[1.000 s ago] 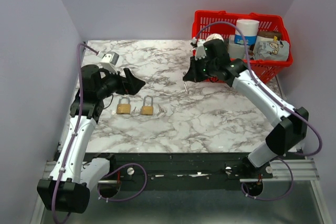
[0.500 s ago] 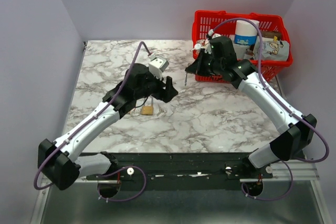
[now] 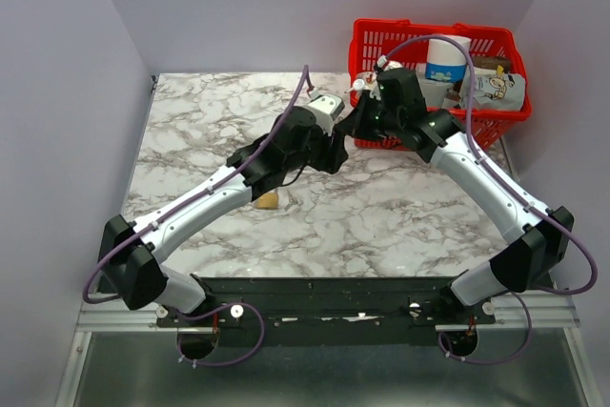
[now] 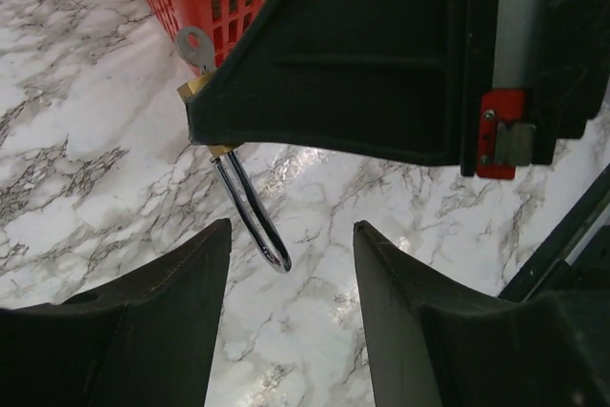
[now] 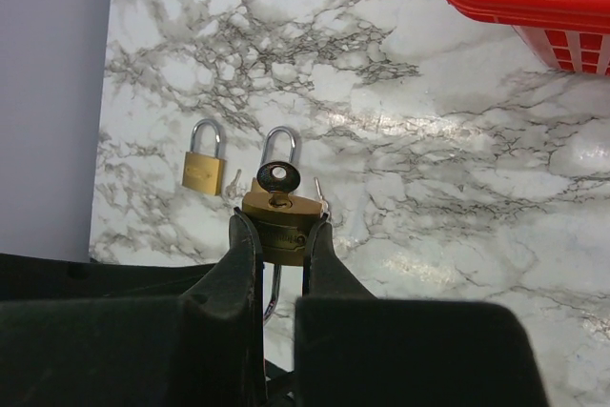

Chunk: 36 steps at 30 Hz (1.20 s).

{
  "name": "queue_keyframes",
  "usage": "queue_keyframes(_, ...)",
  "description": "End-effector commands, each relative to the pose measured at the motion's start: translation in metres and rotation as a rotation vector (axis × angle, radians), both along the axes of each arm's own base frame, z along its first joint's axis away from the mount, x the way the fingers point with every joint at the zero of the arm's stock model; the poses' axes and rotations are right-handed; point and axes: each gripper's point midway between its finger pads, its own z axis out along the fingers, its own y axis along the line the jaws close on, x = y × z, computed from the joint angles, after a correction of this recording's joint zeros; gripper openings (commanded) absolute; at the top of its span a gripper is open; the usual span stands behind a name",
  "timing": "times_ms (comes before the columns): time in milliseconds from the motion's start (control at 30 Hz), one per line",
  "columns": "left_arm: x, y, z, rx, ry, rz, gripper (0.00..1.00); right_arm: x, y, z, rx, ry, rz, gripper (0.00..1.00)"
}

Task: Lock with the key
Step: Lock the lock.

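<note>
Grey-veined white marble covers the desk (image 3: 400,207), closed in by pale lilac walls. A red basket (image 3: 486,123) of groceries sits at the upper right of the overhead frame.

Just left of the basket, the right end effector (image 5: 281,232) is clamped on the brass body of a padlock (image 5: 280,212), holding it off the desk. A key (image 5: 277,178) stands in its keyhole, and its steel shackle (image 4: 253,221) hangs below.

The left end effector (image 4: 291,231) is near the middle of the overhead frame, close beside the right one. Its fingers (image 4: 162,312) are spread apart, and the shackle shows through the gap without touching them.

In the left half of the right wrist view, a loose padlock (image 5: 203,167) lies flat on the marble. A half-hidden padlock (image 5: 279,145) lies beside it, partly behind the held one.
</note>
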Motion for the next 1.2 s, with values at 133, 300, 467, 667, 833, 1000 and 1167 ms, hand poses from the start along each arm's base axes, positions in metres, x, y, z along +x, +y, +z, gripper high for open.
queue_keyframes(133, 0.027, 0.011, -0.001, 0.128, -0.066, 0.163, 0.48, 0.000, -0.002, -0.014, -0.022, 0.029, -0.040, 0.01)
queue_keyframes(300, 0.029, 0.011, -0.010, 0.162, -0.038, 0.169, 0.44, 0.000, -0.003, -0.016, -0.024, 0.037, -0.049, 0.01)
queue_keyframes(467, 0.026, 0.007, -0.018, 0.169, -0.006, 0.158, 0.43, 0.003, -0.007, -0.017, -0.033, 0.035, -0.078, 0.01)
queue_keyframes(667, 0.021, 0.008, -0.027, 0.185, 0.013, 0.158, 0.42, 0.005, -0.008, -0.018, -0.042, 0.035, -0.094, 0.01)
queue_keyframes(833, 0.017, 0.008, -0.035, 0.202, 0.032, 0.147, 0.39, 0.006, -0.010, -0.020, -0.045, 0.041, -0.099, 0.01)
queue_keyframes(1000, 0.014, 0.007, -0.037, 0.194, 0.044, 0.143, 0.34, 0.006, -0.010, -0.022, -0.050, 0.043, -0.101, 0.01)
queue_keyframes(1167, 0.013, 0.005, -0.035, 0.186, 0.050, 0.138, 0.27, 0.006, -0.009, -0.023, -0.046, 0.047, -0.101, 0.01)
